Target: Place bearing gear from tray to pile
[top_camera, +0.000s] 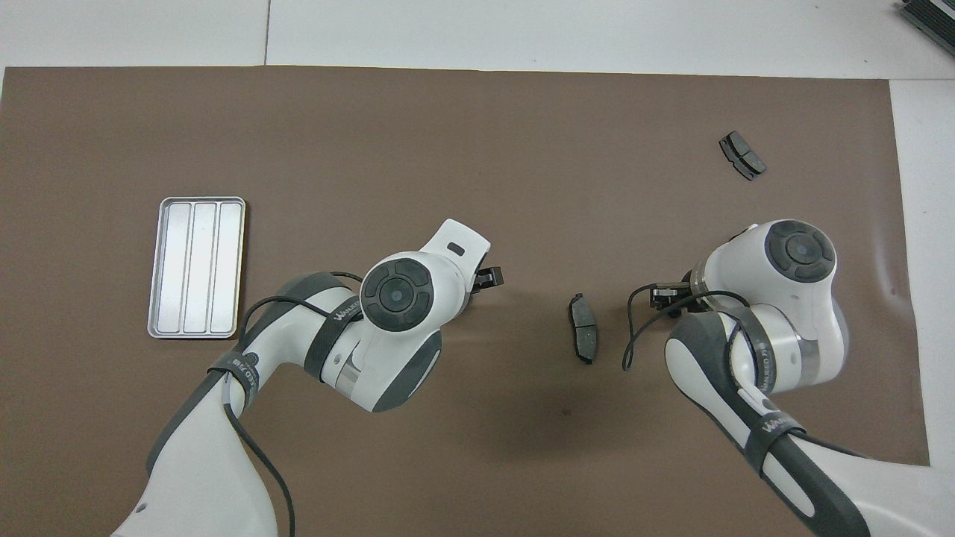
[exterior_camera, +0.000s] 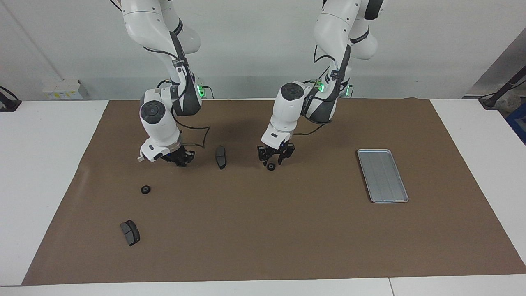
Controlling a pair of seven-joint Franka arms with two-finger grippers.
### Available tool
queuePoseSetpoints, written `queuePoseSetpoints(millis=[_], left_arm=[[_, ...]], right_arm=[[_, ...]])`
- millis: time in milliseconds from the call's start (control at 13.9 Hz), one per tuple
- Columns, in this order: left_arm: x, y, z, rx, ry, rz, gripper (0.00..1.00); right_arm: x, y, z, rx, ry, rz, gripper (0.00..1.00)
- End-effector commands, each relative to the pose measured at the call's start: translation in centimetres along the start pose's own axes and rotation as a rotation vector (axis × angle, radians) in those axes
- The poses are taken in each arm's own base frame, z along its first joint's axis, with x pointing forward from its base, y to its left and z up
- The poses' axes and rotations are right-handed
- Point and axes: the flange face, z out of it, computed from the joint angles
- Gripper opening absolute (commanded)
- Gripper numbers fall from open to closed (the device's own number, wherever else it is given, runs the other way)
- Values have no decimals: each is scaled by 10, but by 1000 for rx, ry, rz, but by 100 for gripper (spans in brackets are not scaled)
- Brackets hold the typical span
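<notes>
The silver-grey tray [exterior_camera: 382, 176] lies toward the left arm's end of the mat with nothing in it; it also shows in the overhead view [top_camera: 195, 267]. A small black bearing gear [exterior_camera: 271, 166] sits on the mat mid-table. My left gripper [exterior_camera: 274, 161] is open, low over it, with fingers either side of it; in the overhead view [top_camera: 485, 277] the arm hides that gear. The pile is loose parts toward the right arm's end: a second gear [exterior_camera: 145, 189] and two dark brake pads [exterior_camera: 221, 156] [exterior_camera: 130, 232]. My right gripper [exterior_camera: 181, 159] moves low over the mat beside the nearer pad. Only the tip of a white bracket is in view, beside my right gripper.
The brown mat [exterior_camera: 263, 230] covers most of the white table. In the overhead view, one brake pad [top_camera: 583, 327] lies between the two grippers and the other [top_camera: 741, 155] lies farther out. The right gripper [top_camera: 664, 297] shows partly under its wrist.
</notes>
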Motion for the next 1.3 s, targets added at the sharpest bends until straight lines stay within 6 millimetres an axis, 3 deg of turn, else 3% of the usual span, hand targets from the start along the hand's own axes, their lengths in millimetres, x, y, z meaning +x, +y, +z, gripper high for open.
queuePoseSetpoints(millis=[0,144,288,432,576,648,865,1153,1225], left_arm=[[62,-35,-36,32,10,-88,100],[111,-78,-83,69,-17,-81,100],[150,-133,-117,89,-87,-33,100],[176,-197,-154,52,-128,11,100],[186,-252,-178,60,-166,58,100],[188,-270,-192,65,-184,71,100],[176,-297,-227,127,-217,86,100],[152,-287,-273,165,-204,111,100],[146,-287,-280,167,-207,111,100]], right_arm=[[14,-14,-34,35,66,5,100],[23,-43,-49,47,101,-29,100],[31,-78,-65,65,125,19,100],[38,-119,-79,80,136,29,100],[42,-165,-86,97,141,53,100],[41,-184,-89,106,146,65,100],[33,-247,-78,108,134,108,100],[14,-313,-43,89,123,116,100],[11,-320,-35,88,120,120,100]])
